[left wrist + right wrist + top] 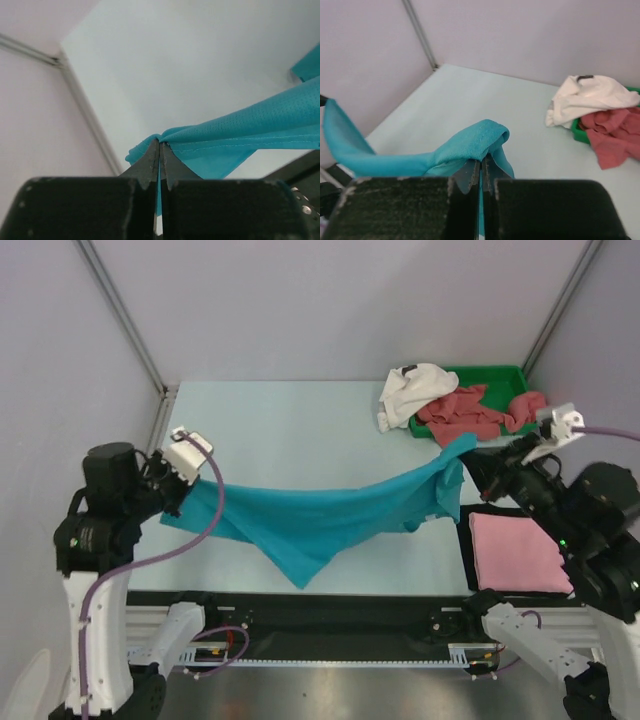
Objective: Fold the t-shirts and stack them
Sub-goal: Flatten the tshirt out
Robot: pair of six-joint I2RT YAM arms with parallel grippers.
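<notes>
We hold the teal shirt (pixel 330 515) in the air, stretched between both arms. Our left tool (pixel 160 145) is pinched tight on a bunched corner of the hem. Our right tool (pixel 481 164) is closed just as firmly on a rolled fold at the other end. The cloth sags in the middle, and one point hangs toward the near edge of the surface (pixel 300 420). We cannot tell whether that point touches.

We judge the task to be in its early part. One pink shirt (pixel 515 552) lies folded flat on a dark mat (pixel 464 555) at the near right, and it looks like the start of the stack. The teal shirt is spread but not yet laid down or folded. A white shirt (pixel 415 390) is draped crumpled over the left rim of the green tray (pixel 500 373). Red shirts (pixel 465 412) lie in a heap inside the tray and spill over its rim. Those all wait their turn.

The best room for moving is the middle and far left of the surface, where the teal shirt could be lowered flat. On the left, our tool hangs right at the surface's edge, with the wall and frame post close by. On the right, the tray and the pink shirt hem us in, so the right end of the cloth should come down short of them. The hanging point is near the front rail and could drape over it if we lower without carrying the shirt farther back.
</notes>
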